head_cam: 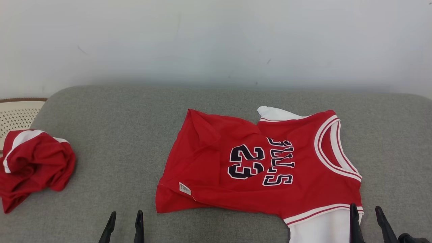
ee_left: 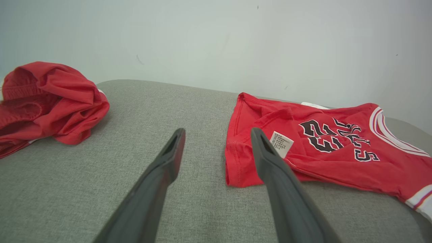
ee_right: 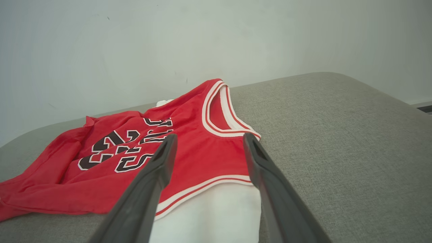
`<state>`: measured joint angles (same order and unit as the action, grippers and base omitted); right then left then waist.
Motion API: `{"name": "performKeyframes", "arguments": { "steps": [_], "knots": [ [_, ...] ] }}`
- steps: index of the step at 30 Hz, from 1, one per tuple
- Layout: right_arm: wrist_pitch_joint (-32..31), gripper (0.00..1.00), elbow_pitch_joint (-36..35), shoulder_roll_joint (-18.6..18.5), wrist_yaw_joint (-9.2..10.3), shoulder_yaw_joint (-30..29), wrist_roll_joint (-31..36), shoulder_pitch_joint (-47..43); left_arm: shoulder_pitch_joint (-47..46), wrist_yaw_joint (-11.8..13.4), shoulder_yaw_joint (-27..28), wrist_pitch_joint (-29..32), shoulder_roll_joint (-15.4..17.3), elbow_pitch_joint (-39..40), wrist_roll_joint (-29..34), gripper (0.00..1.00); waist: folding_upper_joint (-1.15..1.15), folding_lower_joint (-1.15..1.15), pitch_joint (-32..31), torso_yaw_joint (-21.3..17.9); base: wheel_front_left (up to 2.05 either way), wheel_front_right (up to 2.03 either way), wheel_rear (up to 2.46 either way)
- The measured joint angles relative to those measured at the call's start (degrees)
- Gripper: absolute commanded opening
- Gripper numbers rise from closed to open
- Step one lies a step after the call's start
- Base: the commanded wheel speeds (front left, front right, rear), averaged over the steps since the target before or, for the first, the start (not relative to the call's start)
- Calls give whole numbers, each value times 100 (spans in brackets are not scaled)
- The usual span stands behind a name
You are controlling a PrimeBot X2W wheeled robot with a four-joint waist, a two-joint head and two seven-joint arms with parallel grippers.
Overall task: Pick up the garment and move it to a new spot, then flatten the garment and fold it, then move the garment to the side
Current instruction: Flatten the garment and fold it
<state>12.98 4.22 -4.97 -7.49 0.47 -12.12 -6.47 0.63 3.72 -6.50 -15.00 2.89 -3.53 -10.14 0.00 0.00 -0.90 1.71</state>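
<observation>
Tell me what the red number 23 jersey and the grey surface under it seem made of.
Red jersey: thin soft knit, perhaps polyester or cotton; matte, creasing and lying limp. Grey surface: padded, covered in coarse woven cloth, judging by its speckled weave and rounded edge.

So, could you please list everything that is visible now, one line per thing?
jersey: one, red with white trim, number 23, spread mid-cushion
crumpled garment: one, red and white, cushion's left side
basket: one, cream with brown rim, far left
cushion: one, grey, under both garments
wall: one, white, behind
left gripper: one, dark, open and empty, lower left
right gripper: one, dark, open and empty, lower right, by the jersey's white fabric
</observation>
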Motion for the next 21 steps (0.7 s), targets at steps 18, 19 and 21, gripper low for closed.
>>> {"name": "performKeyframes", "arguments": {
  "steps": [18, 19, 21],
  "knots": [
    [15, 100, 233, 115, 0, 152, 390, 32, 44, -9, 177, 0, 47, -2, 423, 100, 0, 1, -187, -10, 0, 0, 0],
    [15, 100, 235, 118, 0, 152, 397, 32, 44, -10, 181, 0, 47, 0, 428, 100, 0, 1, -189, -7, 0, 0, 0],
    [15, 100, 243, 126, 0, 162, 401, 32, 44, -16, 192, 0, 47, 0, 460, 100, 0, 0, -189, 0, 0, 0, 0]
  ]
}}
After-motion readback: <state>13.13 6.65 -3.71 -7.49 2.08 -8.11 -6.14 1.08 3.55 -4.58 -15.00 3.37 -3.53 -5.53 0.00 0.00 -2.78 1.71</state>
